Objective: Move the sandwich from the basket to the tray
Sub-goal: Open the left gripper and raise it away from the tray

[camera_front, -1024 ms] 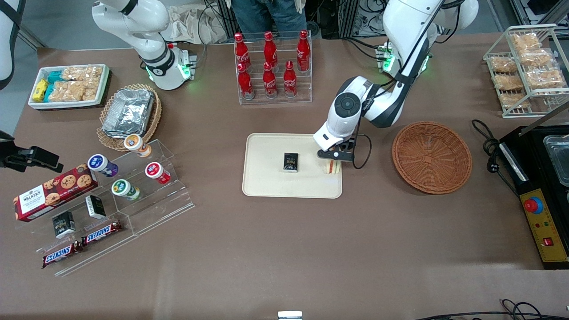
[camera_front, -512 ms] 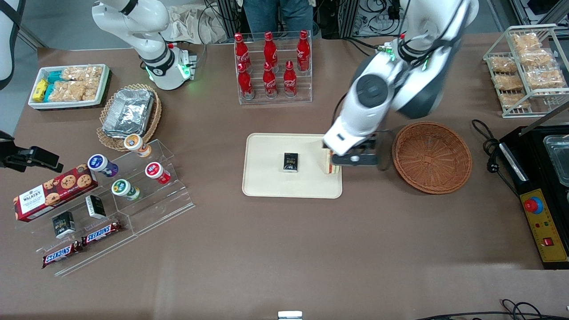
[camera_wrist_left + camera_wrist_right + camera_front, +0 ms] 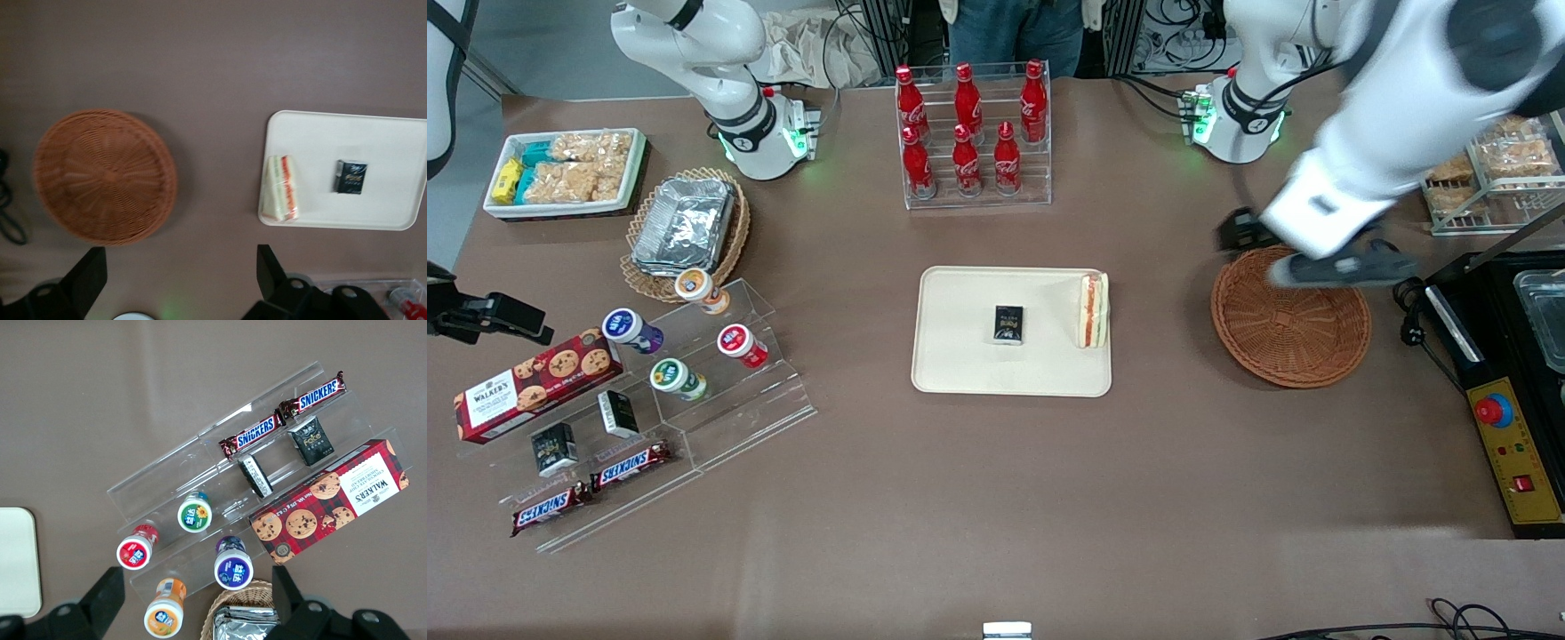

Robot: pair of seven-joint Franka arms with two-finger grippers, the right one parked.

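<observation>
Sandwich (image 3: 1093,310) on tray (image 3: 960,364) w/ illegible black pack (image 3: 1008,324); gripper (image 3: 1343,267) blurred above basket (image 3: 1289,315), fingers (image 3: 85,280) spread, empty.

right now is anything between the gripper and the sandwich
Nothing visible. The gripper hangs open above the basket, which holds nothing. The sandwich already lies on the tray, at its edge nearest the basket; only bare table separates them.

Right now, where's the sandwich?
The sandwich lies on the tray, at its edge nearest the basket, beside a small black box. The open gripper hovers above the basket.
</observation>
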